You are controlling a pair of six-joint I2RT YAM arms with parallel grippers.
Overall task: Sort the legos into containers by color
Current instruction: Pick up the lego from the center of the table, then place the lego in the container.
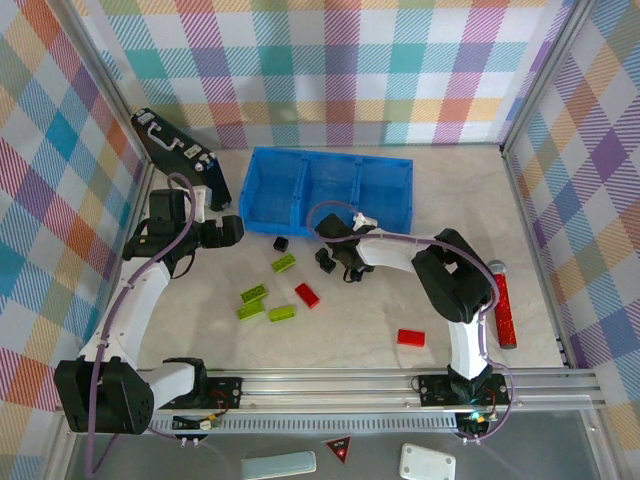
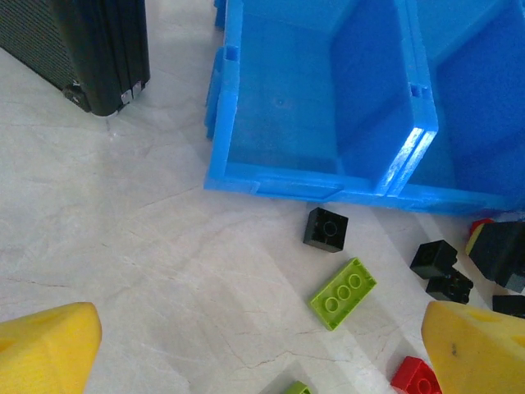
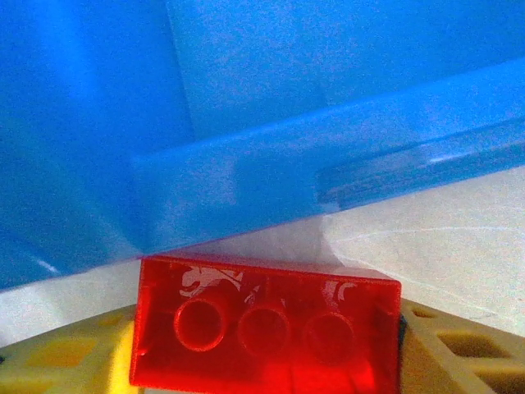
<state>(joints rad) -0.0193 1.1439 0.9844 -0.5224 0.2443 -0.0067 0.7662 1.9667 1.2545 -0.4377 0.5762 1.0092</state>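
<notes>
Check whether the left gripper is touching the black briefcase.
Apart. The left wrist view shows a wide stretch of table between the left gripper's open jaws and the black briefcase's corner.

From high behind we look down on the whole table [image 1: 450, 210]; our left wrist view hangs close above the front wall of the blue tray [image 2: 271, 176], and our right, even nearer, faces that same wall past a red brick [image 3: 262, 328].
</notes>
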